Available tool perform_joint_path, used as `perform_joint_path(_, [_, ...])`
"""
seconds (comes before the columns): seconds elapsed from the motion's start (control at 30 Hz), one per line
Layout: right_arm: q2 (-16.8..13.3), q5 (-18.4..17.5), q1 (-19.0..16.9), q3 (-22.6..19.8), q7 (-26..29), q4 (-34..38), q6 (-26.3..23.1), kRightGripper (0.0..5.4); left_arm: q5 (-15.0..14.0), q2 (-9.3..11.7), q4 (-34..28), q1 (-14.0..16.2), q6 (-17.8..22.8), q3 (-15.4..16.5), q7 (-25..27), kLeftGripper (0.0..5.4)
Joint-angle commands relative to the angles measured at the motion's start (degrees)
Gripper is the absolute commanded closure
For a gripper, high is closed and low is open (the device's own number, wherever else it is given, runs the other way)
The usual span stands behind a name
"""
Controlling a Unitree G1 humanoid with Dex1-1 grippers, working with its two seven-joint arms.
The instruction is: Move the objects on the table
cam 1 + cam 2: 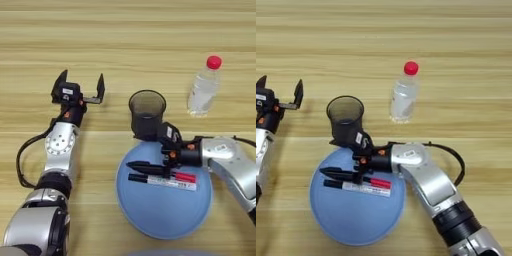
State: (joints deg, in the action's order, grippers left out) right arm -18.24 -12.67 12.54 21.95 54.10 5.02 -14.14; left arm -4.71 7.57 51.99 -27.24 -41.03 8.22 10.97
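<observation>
Left eye view gives you the whole layout on the wooden table (pixel 125 30): a round light-blue plate (pixel 165 210) sits in the lower centre of the frame, with the dark translucent cup (pixel 147 114) standing upright at its upper left rim, seeming to overlap the rim. You'll find the clear bottle (pixel 204 90) with its red cap standing upright in the upper right, well apart from the plate.

Two objects lie on the plate, roughly horizontal and just beside each other. The upper one is a slim black pen (pixel 145 167) with a red part near its right end; the lower one is the white marker (pixel 162 181), with black at its left end.

Your right gripper (pixel 167 167) reaches in from the right edge, low over the upper part of the plate, right at the pen. Its black fingers blend with the pen there, but they are apart, not closed on it.

Your left gripper (pixel 80 85) sits in the upper left of the frame, well away from everything, its two fingers spread wide with nothing between them.
</observation>
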Motion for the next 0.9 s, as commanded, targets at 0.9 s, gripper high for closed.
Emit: perform_joint_path(0.9, [-1.1,-4.11,6.0,-21.42,-22.68,16.76,-3.11,0.02,0.09,0.28,1.55,-1.55,-0.86,0.18,0.28,0.0])
